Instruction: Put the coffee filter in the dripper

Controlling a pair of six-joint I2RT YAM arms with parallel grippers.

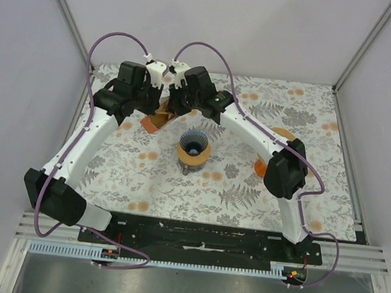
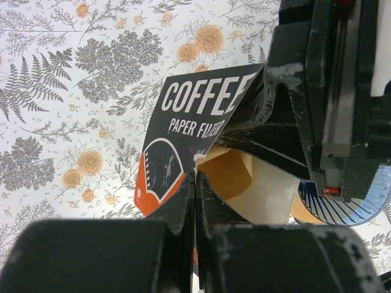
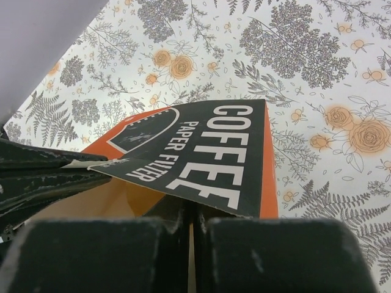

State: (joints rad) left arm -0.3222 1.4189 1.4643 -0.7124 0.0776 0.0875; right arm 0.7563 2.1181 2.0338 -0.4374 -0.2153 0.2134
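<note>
At the near edge, a black base plate (image 1: 200, 238) carries both arms, and a metal rail runs in front of it. From there the arms spread outward and bend in again toward the far middle, so an open area of the flowered tablecloth (image 1: 233, 192) lies between them.

In this area the dripper (image 1: 194, 146) stands upright, blue and ribbed inside with a brown collar, and free cloth is around it on all sides. To the right, a stand with an orange foot is on the cloth, partly under the right arm.

Just behind the dripper to the left, the two grippers meet at the filter box (image 2: 195, 104), black and orange, held tilted. I cannot tell if it touches the cloth. The left gripper (image 2: 195, 177) is clenched on the lower edge of the box flap. The right gripper (image 3: 190, 210) comes from the other side with its fingers pressed nearly together under the flap, at the box opening. What is pinched between them I cannot tell. A brown coffee filter (image 2: 229, 174) shows inside the opened box, with a pale one beside it. No filter is in the dripper.

Little room is between the grippers and the far edge. Plain grey walls (image 1: 221, 24) close the back and both sides, with metal posts in the corners
</note>
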